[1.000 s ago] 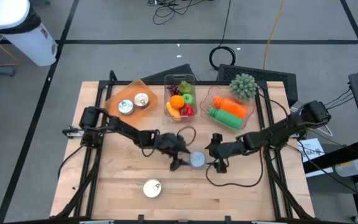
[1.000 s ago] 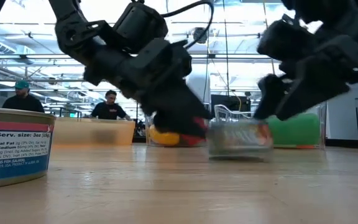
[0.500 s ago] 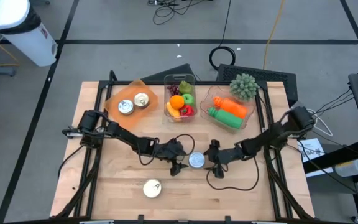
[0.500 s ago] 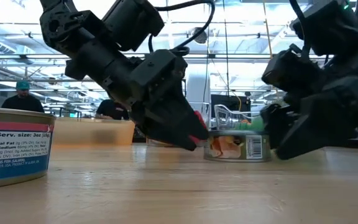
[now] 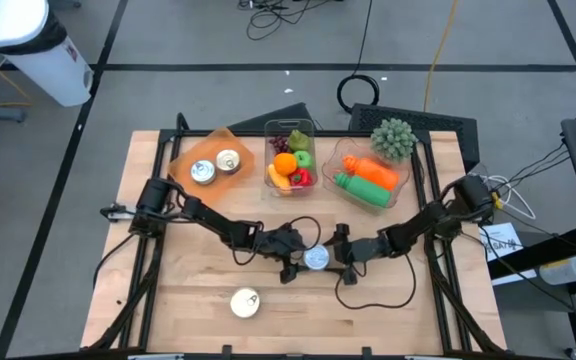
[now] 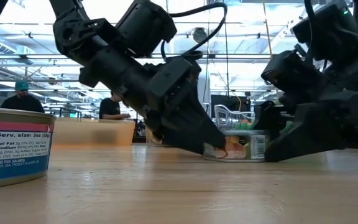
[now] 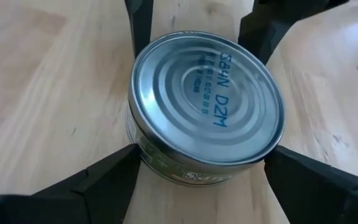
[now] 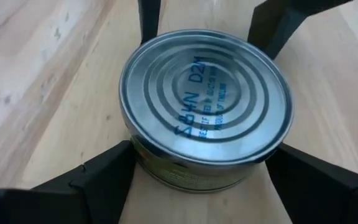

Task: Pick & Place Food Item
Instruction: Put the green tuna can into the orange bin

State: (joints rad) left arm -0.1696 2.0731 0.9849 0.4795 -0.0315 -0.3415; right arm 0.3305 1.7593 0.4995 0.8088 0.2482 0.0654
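wooden table [image 5: 168,290], tin can [image 5: 316,258] between both claws, second can [image 5: 245,302] nearer the front edge, three food trays [image 5: 290,160] beyond the claws

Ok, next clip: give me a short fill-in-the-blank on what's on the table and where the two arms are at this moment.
1. Both the left gripper and the right gripper have their jaws around the same ____, which stands on the wooden table.
2. The orange tray at the table's back left holds ____ cans.
3. The middle clear bin holds ____.
4. A lone can sits near the table's ____ edge.

Missing words: can; two; fruit; front
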